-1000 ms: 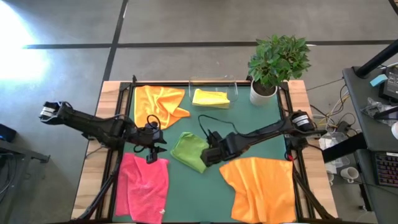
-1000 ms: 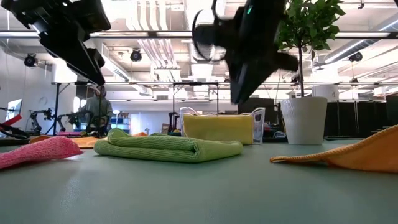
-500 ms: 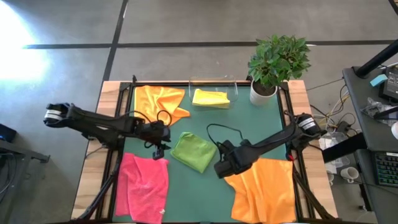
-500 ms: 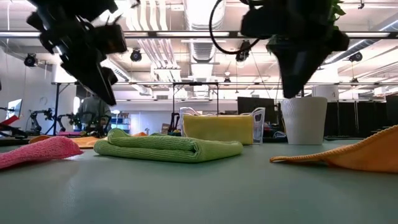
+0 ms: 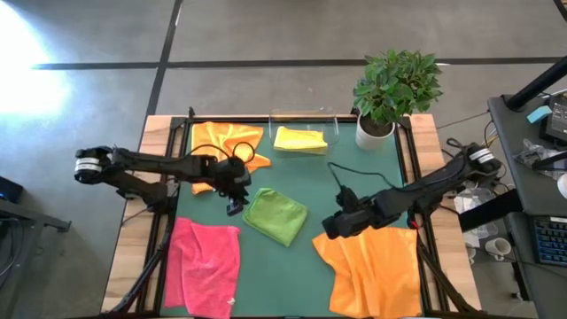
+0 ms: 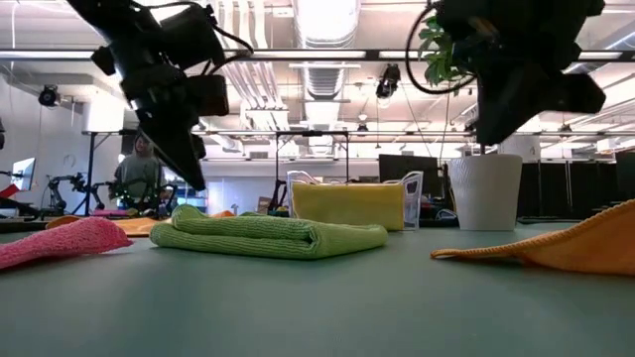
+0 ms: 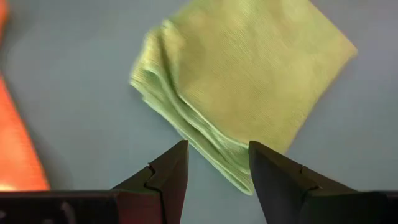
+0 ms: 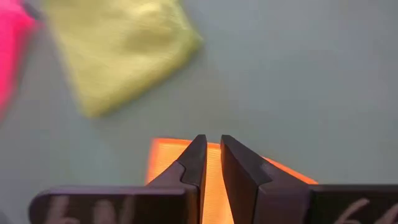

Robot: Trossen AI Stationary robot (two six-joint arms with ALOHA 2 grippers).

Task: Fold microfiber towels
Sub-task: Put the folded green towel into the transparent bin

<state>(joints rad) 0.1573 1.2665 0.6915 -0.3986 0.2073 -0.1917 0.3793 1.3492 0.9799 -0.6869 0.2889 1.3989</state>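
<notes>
A folded lime green towel lies flat on the green mat. My left gripper hovers open just above its left edge, touching nothing. My right gripper hangs in the air over the far left corner of the spread orange towel. Its fingers are shut to a narrow slit with nothing in them. A pink towel lies spread at the near left. A second orange towel lies rumpled at the far left. A folded yellow towel lies at the far edge.
A potted plant in a white pot stands at the far right corner. A clear holder stands behind the yellow towel. Bare mat shows between the green towel and the near edge. Dark frame rails run along the mat's sides.
My right gripper has left the green towel and gone toward the table's right edge, stopping over the orange towel's far left corner. My left gripper has moved right and down from above the pink towel to the green towel's left edge. The towels have stayed put.
</notes>
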